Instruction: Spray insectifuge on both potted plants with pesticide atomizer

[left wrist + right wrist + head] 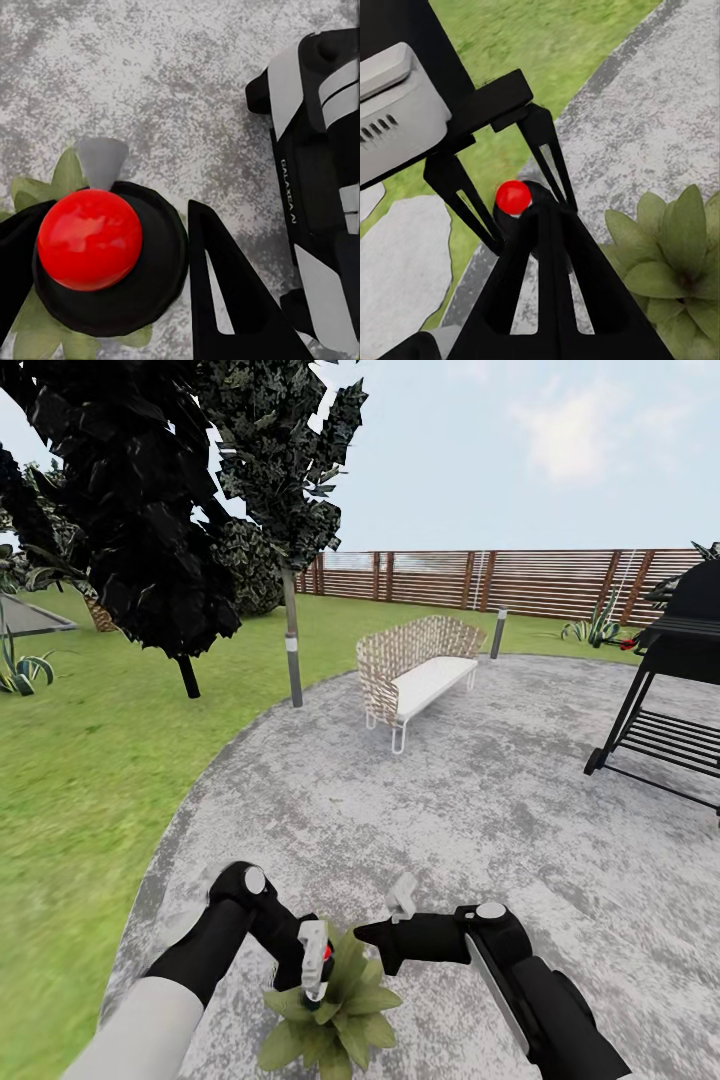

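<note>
Left gripper [312, 958] clamping the pesticide atomizer [318, 957] – red cap up – directly over a potted plant [335, 1015] on the near grey paving [480, 800], right gripper [372, 938] just beside, finger spread unclear.

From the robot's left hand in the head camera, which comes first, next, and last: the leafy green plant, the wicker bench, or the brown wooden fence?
1. The low green potted plant: right under the left hand, on the grey paving.
2. The woven wicker bench with a white seat: ahead, mid-paving, slightly right.
3. The brown slatted wooden fence: farthest, along the lawn's back edge.
</note>
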